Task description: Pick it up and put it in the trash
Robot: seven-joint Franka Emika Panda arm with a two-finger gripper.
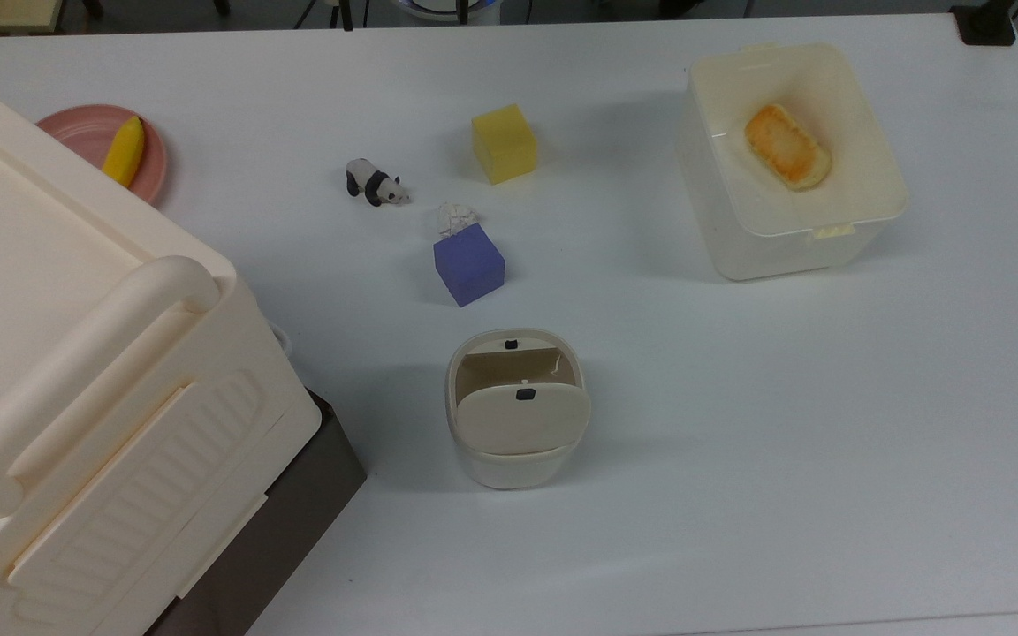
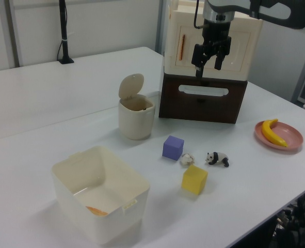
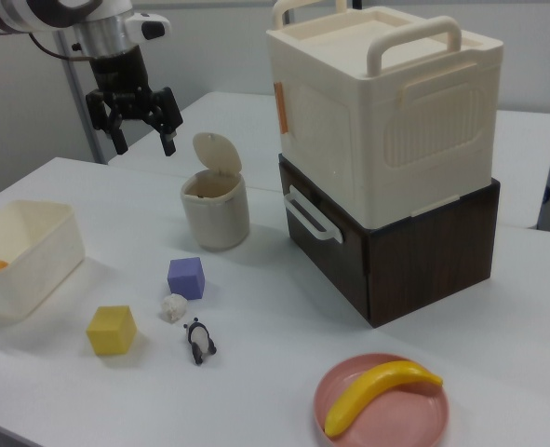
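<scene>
The crumpled white paper wad [image 1: 457, 216] lies on the table against the purple cube's far side, between the cube and the panda; I also see the wad [image 2: 187, 159] in the left view and the wad [image 3: 173, 306] in the right view. The trash [image 1: 516, 406] is a small cream bin with its flap lid tipped up, so the trash [image 2: 135, 116] shows its inside. My gripper [image 2: 208, 61] hangs open and empty high above the table. In the right view the gripper [image 3: 141, 138] is up and to the left of the trash [image 3: 215, 209], far from the wad.
A purple cube [image 1: 468, 263], a yellow cube [image 1: 503, 143] and a panda figurine [image 1: 376, 182] surround the wad. A cream box with bread [image 1: 792, 159] stands at the top view's right. A big cream case [image 3: 386, 102] sits on a brown drawer unit [image 3: 414, 251]. A pink plate with a banana [image 1: 111, 150] is nearby.
</scene>
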